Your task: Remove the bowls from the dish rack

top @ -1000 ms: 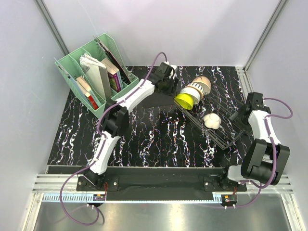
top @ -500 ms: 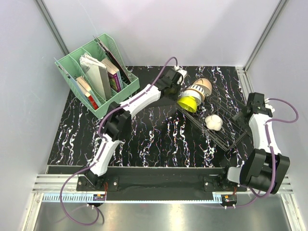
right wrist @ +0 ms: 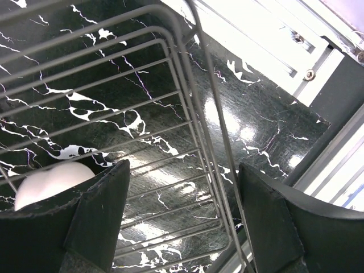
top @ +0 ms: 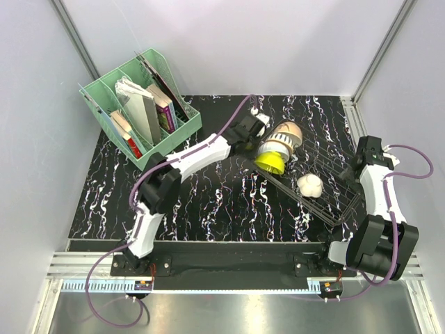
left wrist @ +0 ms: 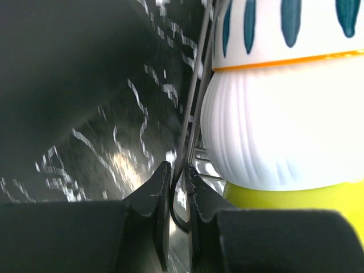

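- Left end effector (left wrist: 176, 179) pinches a dish rack (top: 321, 206) wire beside the stacked bowls (top: 278, 142), likely to move it.
- Right end effector (right wrist: 183, 215), right of frame, spread over the rack.

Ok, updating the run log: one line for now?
left gripper: shut on dish rack wire | right gripper: open above rack | yellow-green bowl, white bowl: in rack

I had the left arm (top: 195, 149) stretched toward the far edge of the table (top: 208, 209), left gripper (left wrist: 176, 176) pinched on a dish rack (left wrist: 196, 85) wire (barely a gap); right gripper (right wrist: 183, 170) gaped by the right edge.
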You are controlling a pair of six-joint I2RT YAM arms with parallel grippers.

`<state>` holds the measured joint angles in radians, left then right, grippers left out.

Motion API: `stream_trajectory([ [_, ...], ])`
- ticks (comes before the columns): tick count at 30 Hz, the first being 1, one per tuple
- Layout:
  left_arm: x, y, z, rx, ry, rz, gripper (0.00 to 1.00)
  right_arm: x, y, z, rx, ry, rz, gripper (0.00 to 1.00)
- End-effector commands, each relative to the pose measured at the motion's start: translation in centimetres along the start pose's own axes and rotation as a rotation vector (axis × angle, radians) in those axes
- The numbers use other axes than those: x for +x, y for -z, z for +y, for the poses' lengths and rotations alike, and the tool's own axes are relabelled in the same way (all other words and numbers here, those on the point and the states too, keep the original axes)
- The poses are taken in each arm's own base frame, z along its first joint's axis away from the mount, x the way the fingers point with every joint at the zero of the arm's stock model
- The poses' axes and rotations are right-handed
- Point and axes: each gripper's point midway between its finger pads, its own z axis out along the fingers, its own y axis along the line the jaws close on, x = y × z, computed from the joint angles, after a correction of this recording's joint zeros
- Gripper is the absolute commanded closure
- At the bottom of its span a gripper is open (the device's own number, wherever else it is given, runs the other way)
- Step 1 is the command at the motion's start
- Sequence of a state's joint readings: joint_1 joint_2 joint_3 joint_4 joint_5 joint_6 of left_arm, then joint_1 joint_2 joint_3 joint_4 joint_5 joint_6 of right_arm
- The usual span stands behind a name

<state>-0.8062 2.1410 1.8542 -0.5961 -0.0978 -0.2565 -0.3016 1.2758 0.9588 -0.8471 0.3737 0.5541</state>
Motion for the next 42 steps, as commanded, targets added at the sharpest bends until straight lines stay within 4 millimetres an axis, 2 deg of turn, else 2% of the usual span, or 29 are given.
stream_trajectory([
  [1, 4.4, 3.6, -6.1, 0.163, -0.040, 0.085, 1.00, -1.0, 0.8, 2.5, -0.109, -0.053, -0.028, 0.18],
  [9, 7.2, 8.1, -7.0, 0.185, -0.018, 0.073, 1.00, -1.4, 1.0, 2.5, -0.114, -0.051, -0.042, 0.20],
  [11, 8.1, 9.3, -7.1, 0.193, -0.012, 0.077, 1.00, -1.1, 1.1, 3.1, -0.146, -0.033, -0.023, 0.22],
  [15, 9.2, 11.2, -5.8, 0.153, 0.022, 0.054, 1.00, -0.1, 0.7, 5.5, -0.252, 0.018, 0.051, 0.27],
  [19, 10.2, 14.0, -3.5, 0.098, 0.081, 0.005, 1.00, 0.7, 0.8, 7.9, -0.366, 0.028, 0.112, 0.30],
  [22, 10.9, 15.6, -1.5, 0.032, 0.131, -0.027, 1.00, 1.5, 2.1, 10.3, -0.514, 0.048, 0.176, 0.30],
  [25, 11.8, 16.6, 0.4, -0.029, 0.177, -0.036, 1.00, 2.0, 3.0, 11.6, -0.596, 0.059, 0.213, 0.28],
  [28, 13.0, 17.3, 3.1, -0.131, 0.242, -0.029, 1.00, 2.2, 3.8, 12.3, -0.641, 0.078, 0.225, 0.28],
  [31, 14.8, 17.8, 5.8, -0.208, 0.324, 0.000, 1.00, 2.0, 4.5, 12.5, -0.663, 0.083, 0.215, 0.22],
  [36, 16.0, 18.4, 8.6, -0.280, 0.427, -0.028, 1.00, 1.6, 5.5, 12.8, -0.699, 0.073, 0.198, 0.21],
  [42, 15.5, 18.5, 8.9, -0.281, 0.394, -0.030, 1.00, 2.6, 4.6, 12.5, -0.679, 0.082, 0.228, 0.25],
])
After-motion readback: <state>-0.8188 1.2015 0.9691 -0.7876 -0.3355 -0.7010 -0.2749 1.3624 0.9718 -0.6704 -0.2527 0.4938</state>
